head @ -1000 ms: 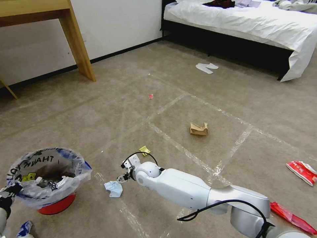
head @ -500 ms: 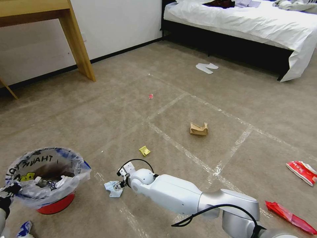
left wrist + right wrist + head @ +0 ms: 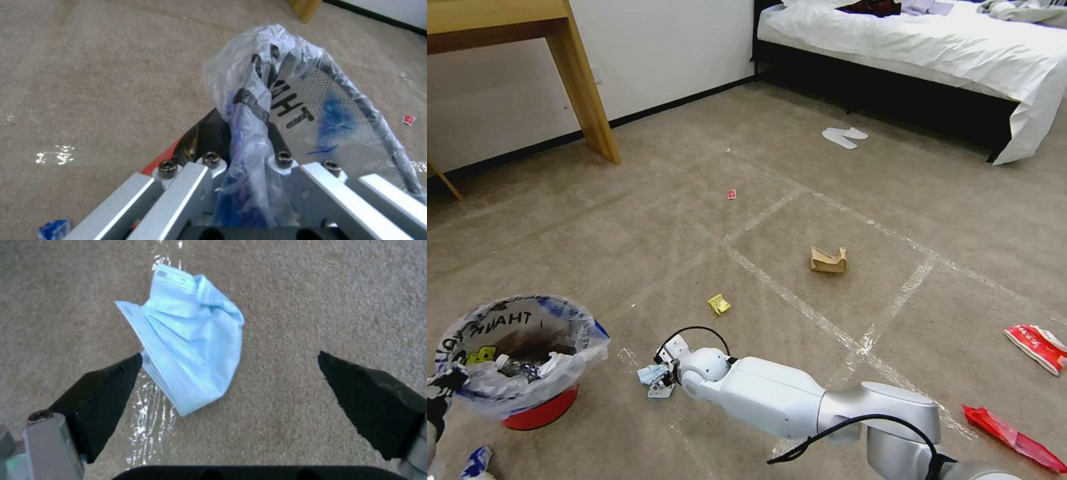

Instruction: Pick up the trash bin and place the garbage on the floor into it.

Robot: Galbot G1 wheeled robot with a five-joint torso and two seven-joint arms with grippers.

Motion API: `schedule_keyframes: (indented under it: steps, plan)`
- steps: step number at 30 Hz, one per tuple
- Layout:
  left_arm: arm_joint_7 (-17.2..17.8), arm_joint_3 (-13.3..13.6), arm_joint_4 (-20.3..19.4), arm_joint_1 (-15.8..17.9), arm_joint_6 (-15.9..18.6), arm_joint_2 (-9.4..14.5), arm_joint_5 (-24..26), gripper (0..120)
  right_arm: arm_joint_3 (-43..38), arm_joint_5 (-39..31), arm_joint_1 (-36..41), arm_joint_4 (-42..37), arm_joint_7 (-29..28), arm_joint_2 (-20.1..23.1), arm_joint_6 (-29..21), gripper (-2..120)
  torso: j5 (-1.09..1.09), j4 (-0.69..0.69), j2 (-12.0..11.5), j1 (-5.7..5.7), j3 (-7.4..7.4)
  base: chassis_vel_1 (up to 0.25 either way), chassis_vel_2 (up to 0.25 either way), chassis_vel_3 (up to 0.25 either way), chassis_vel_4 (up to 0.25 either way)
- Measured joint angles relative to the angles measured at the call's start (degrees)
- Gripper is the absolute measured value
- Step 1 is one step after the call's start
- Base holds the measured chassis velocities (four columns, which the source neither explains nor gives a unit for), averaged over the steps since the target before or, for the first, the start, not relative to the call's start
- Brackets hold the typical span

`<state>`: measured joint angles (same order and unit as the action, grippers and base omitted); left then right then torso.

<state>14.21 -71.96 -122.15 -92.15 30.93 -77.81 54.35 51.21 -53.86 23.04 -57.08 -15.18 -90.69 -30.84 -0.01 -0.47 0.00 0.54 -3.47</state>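
Note:
The trash bin (image 3: pixel 520 360), a red bucket lined with a clear "THANK YOU" bag, hangs at the lower left with litter inside. My left gripper (image 3: pixel 436 399) is shut on its rim and bag; the left wrist view shows the plastic (image 3: pixel 258 100) pinched between the jaws. My right gripper (image 3: pixel 660 381) hovers low over a crumpled light-blue face mask (image 3: pixel 648 375) lying on the floor (image 3: pixel 627 220). In the right wrist view the gripper (image 3: pixel 230 354) is open, its black fingers (image 3: pixel 102 396) straddling the mask (image 3: pixel 186 350) without touching it.
More garbage lies around: a yellow scrap (image 3: pixel 718 304), a brown paper bag (image 3: pixel 828 260), a tiny red wrapper (image 3: pixel 732 194) and red wrappers (image 3: pixel 1040 347) at right. White slippers (image 3: pixel 844 137) lie by the bed (image 3: pixel 927 47). A wooden table leg (image 3: pixel 587 87) stands far left.
My right arm has slid left and toward me, bringing its gripper from beside the mask to directly over it. The bin has barely moved.

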Motion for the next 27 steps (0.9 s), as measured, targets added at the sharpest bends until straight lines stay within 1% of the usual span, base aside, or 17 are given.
schedule_keyframes:
  steps: [12, 27]
  plan:
    - [0.0, 0.4, -0.21, 0.06, -0.12, 0.02, -0.07, 5, -0.25, 1.42, 0.02, 2.38, 1.35, -1.44, 0.72, 100, 0.01, 0.0, 0.0, 0.0, 0.0, 0.0, 0.0, 0.0, 0.0]
    - [-0.49, 0.2, -1.13, -0.54, -0.89, -0.66, -0.09, 5, 0.81, 3.92, 0.45, 5.13, 2.54, -1.5, 1.52, 98, 0.01, 0.0, 0.0, 0.0, 0.0, 0.0, 0.0, 0.0, 0.0]
